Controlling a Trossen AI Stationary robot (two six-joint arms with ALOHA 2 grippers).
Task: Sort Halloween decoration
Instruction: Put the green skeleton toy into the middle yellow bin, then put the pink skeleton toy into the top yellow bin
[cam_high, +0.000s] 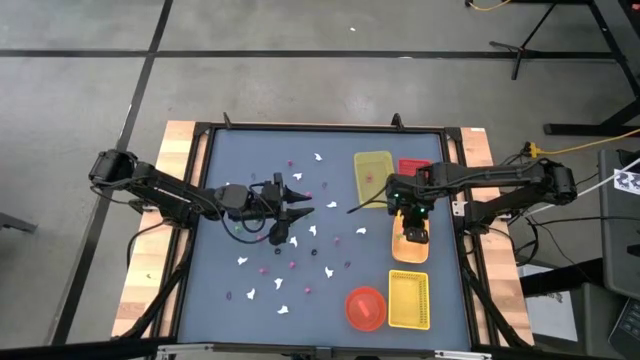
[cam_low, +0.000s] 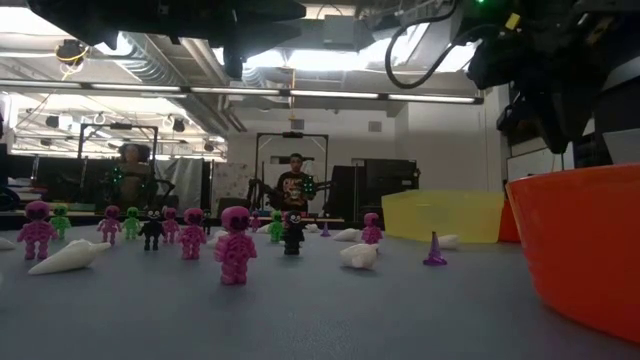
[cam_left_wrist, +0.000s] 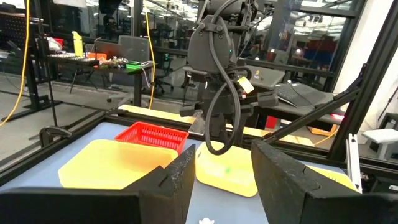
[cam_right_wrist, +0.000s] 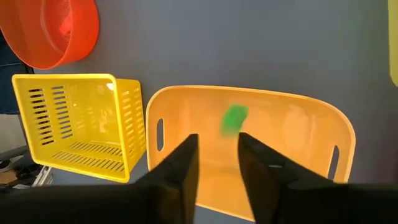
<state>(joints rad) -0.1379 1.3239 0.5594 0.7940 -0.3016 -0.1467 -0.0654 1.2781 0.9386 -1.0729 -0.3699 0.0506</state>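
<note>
Closest to the right tool (cam_right_wrist: 216, 167) we see a green piece (cam_right_wrist: 234, 119) of the Halloween decoration, blurred, just beyond the spread fingers (cam_right_wrist: 177, 171) and over the orange tray (cam_right_wrist: 292, 143); we cannot tell if it touches the tray floor. In the high view the right tool (cam_high: 412, 228) hangs over that orange tray (cam_high: 404, 249). Beside it sits the yellow slotted basket (cam_right_wrist: 81, 121), nothing visible inside, then the red-orange bowl (cam_right_wrist: 53, 28), contents unclear. The left tool (cam_high: 297, 200) hovers mid-desk, fingers (cam_left_wrist: 168, 183) spread, holding nothing. Scattered around it on the blue-grey desk (cam_high: 250, 150) lie white ghosts (cam_high: 318, 158), pink bits (cam_high: 263, 269) and dark bits. The low view shows pink figures (cam_low: 236, 243) standing, a white ghost (cam_low: 69, 256) lying, a purple cone (cam_low: 434, 249). Farther off are a yellow tray (cam_high: 373, 173) and a red basket (cam_high: 414, 167). Beyond the desk there's a workshop room with a person (cam_low: 293, 187) standing.
</note>
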